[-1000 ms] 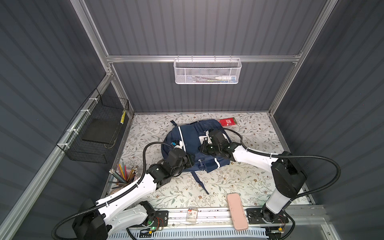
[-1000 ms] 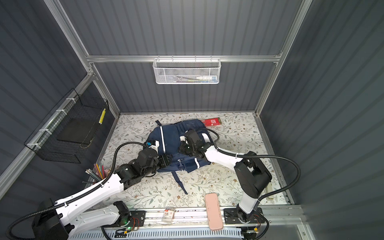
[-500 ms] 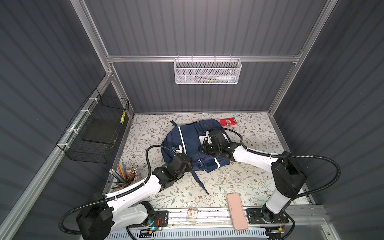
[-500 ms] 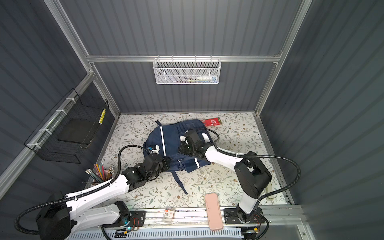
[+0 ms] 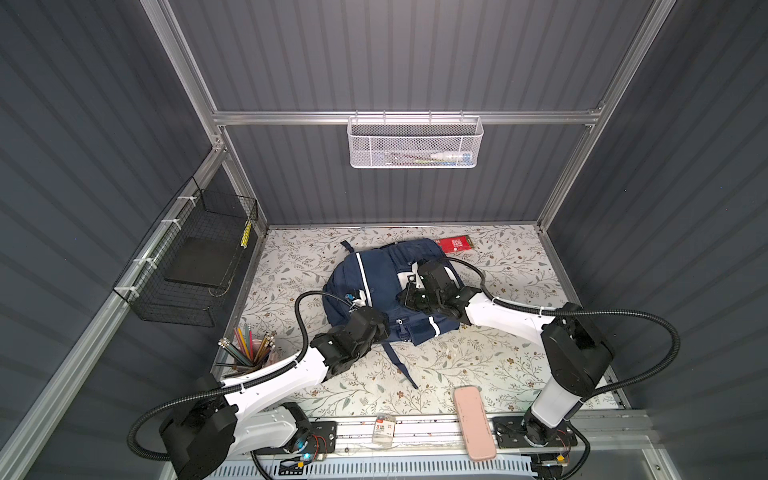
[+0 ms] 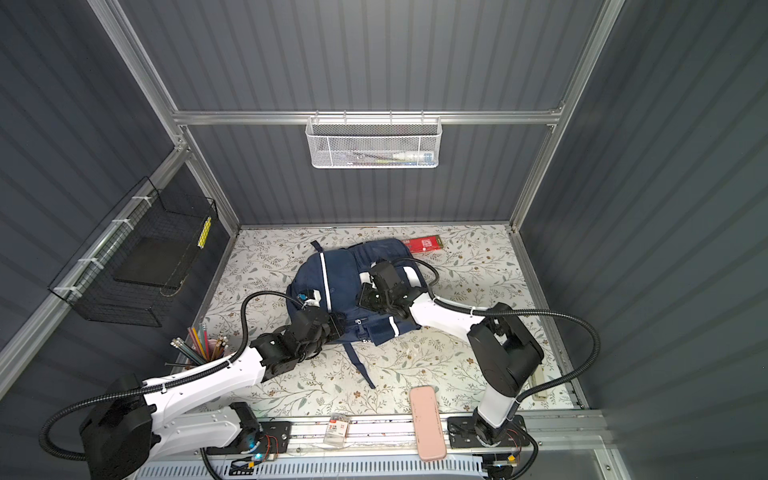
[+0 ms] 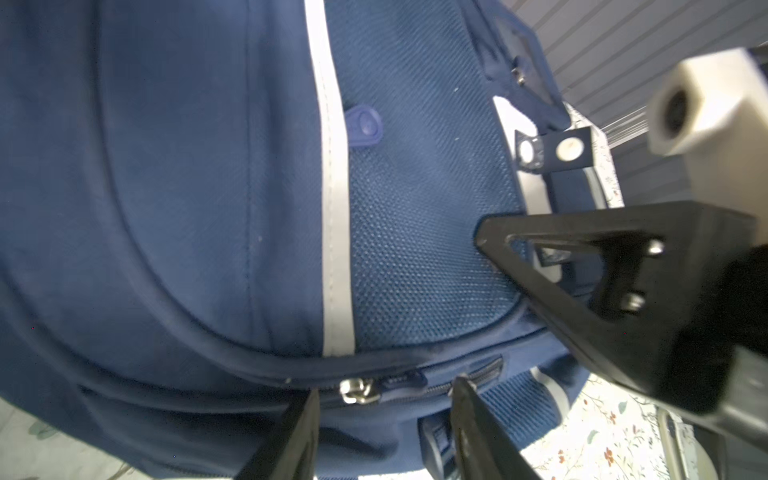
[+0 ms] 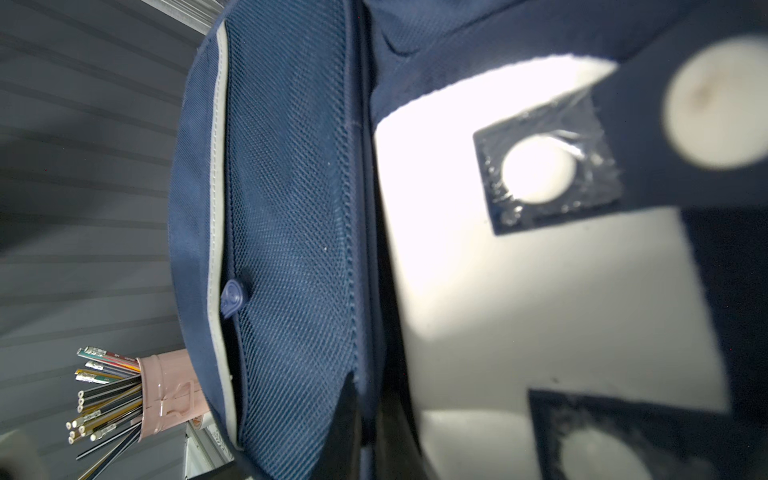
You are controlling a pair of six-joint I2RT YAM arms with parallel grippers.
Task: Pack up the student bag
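The navy student bag lies flat on the floral table in both top views. My left gripper is at its near left edge. In the left wrist view the left gripper is open, and its fingers stand either side of a metal zip slider without touching it. My right gripper rests on the bag's top beside the white patch. In the right wrist view the right gripper is shut on a fabric seam of the bag.
A pink cup of pencils stands left of the bag. A red box lies behind it. A pink case and a small packet sit on the front rail. A white mesh basket and a black wire basket hang on the walls.
My left gripper has drawn back a little toward the bag's near edge over the last second. The right arm and the bag have stayed put.
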